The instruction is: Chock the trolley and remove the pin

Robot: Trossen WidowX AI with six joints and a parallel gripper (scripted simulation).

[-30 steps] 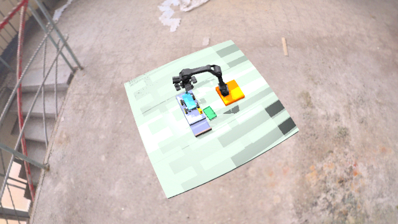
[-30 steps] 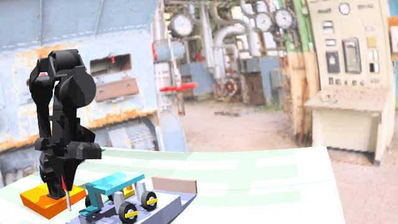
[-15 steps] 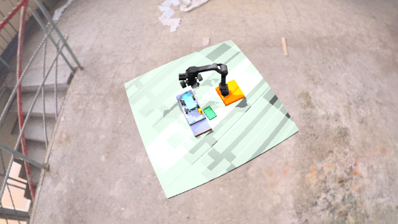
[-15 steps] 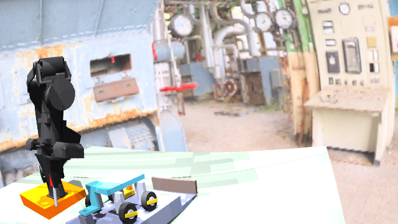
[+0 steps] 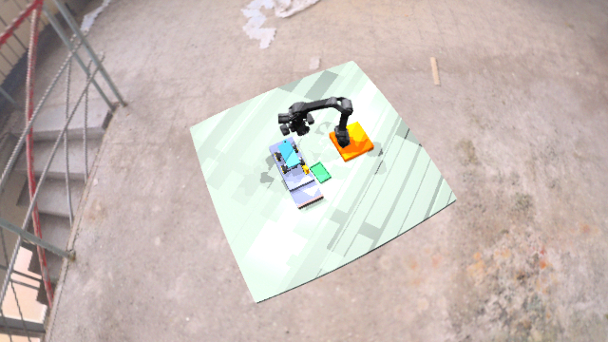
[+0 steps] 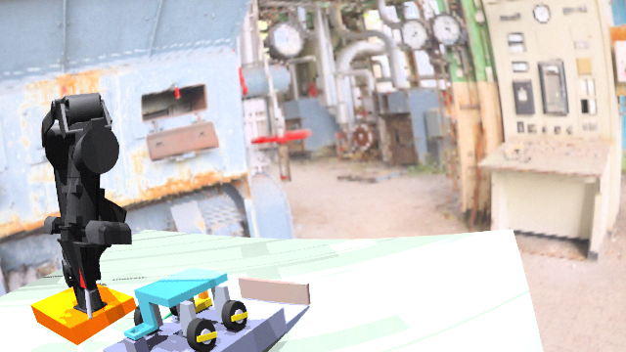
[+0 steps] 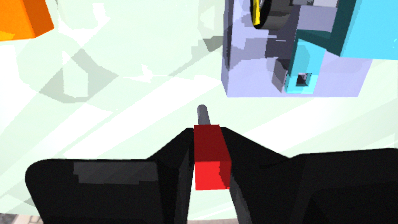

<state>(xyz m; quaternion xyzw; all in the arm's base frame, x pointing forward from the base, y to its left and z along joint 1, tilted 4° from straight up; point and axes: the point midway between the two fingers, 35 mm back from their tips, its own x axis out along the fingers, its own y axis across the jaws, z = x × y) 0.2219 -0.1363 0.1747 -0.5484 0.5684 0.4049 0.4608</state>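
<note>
Red-headed, the stop pin [image 6: 89, 300] [image 7: 212, 172] is grasped by the claw [image 5: 300, 128] [image 6: 84, 279] [image 7: 206, 134], shaft downward, outside the ramp's [image 5: 306, 197] [image 6: 266, 330] [image 7: 337, 82] uphill end; the green tray [image 5: 320, 172] is seen beside the ramp, toward the downhill end from the claw.

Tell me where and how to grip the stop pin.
Best by its red head, coming from above, fingers on two opposite sides, much as the gripper has it now. The head is blocky and flat-sided; the slim grey shank points downward, and likely would hold less securely.
</note>
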